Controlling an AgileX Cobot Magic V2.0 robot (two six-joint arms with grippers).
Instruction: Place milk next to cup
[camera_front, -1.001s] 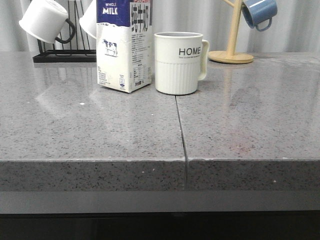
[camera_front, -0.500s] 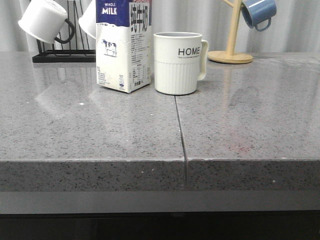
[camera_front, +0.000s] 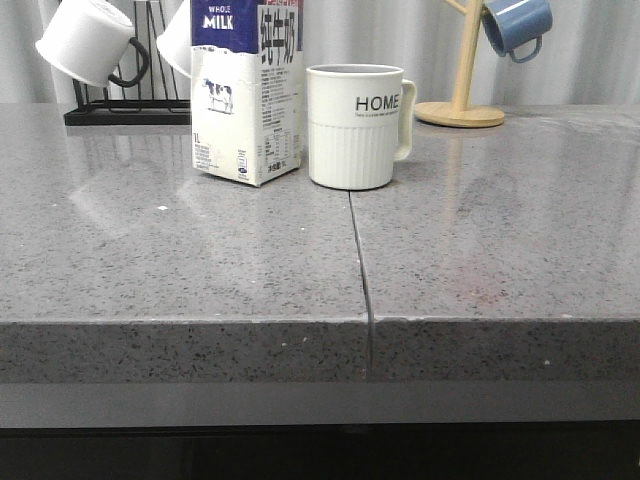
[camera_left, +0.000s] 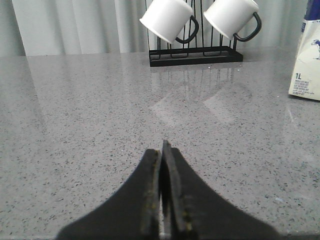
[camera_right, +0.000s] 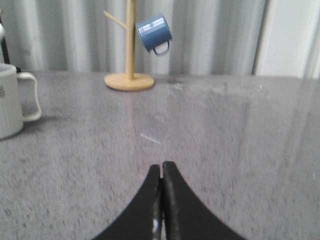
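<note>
The milk carton (camera_front: 247, 92), white with a dark blue top and a small cow picture, stands upright on the grey counter just left of the cup (camera_front: 354, 125). The cup is a cream ribbed mug printed "HOME", handle to the right. A narrow gap shows between them. In the left wrist view the carton's edge (camera_left: 306, 65) shows far off; my left gripper (camera_left: 161, 149) is shut and empty above bare counter. In the right wrist view the cup (camera_right: 11, 100) shows at the frame edge; my right gripper (camera_right: 161, 169) is shut and empty. Neither gripper shows in the front view.
A black rack (camera_front: 120, 110) with white black-handled mugs (camera_front: 88, 40) stands at the back left. A wooden mug tree (camera_front: 462, 105) holds a blue mug (camera_front: 516, 24) at the back right. A seam (camera_front: 360, 270) runs down the counter's middle to its front edge.
The whole front view has shifted very slightly; milk and cup stand in the same places relative to each other.
</note>
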